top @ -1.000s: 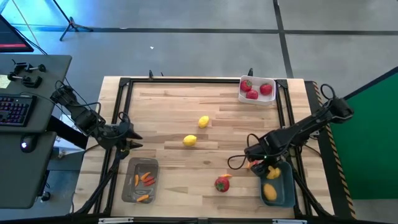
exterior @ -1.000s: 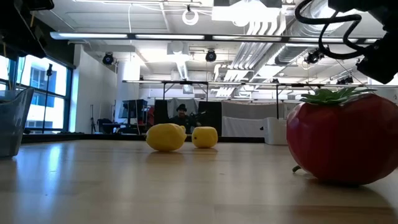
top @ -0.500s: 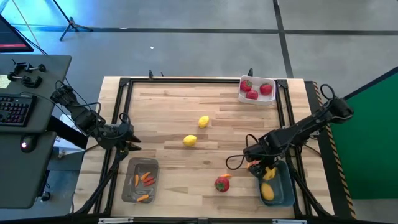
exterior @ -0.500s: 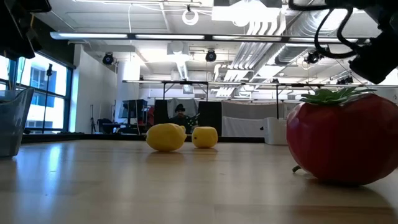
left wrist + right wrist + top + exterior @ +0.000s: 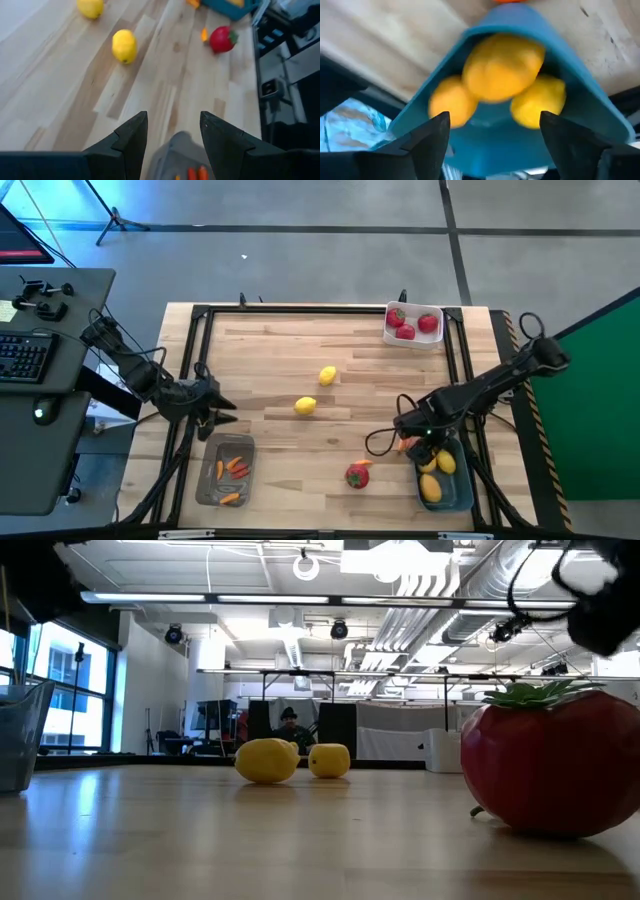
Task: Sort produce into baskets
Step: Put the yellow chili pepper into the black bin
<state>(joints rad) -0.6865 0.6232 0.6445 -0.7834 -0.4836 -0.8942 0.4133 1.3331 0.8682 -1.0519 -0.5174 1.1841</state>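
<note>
My right gripper (image 5: 424, 444) hangs open just above the blue-teal basket (image 5: 458, 490) at the near right. Three lemons lie in that basket, and the middle lemon (image 5: 502, 70) shows blurred between my fingers without touching them. My left gripper (image 5: 215, 412) stands open near the left edge, over the far end of the grey basket (image 5: 212, 483), which holds several peppers (image 5: 233, 467). Two lemons (image 5: 327, 376) (image 5: 306, 406) lie mid-table. A red fruit (image 5: 357, 475) sits near the front edge. The white basket (image 5: 436, 338) at the far right holds three red fruits.
A small orange piece (image 5: 404, 445) lies on the wood beside the blue-teal basket's far end. A black frame rail (image 5: 300, 310) runs round the tabletop. Bare wood stretches between the two lemons and the far rail. In the low view the red fruit (image 5: 545, 765) looms close.
My right gripper has let go of a lemon over the blue-teal basket and risen slightly. The lemon has dropped in beside the others. My left arm has stayed about where it was.
</note>
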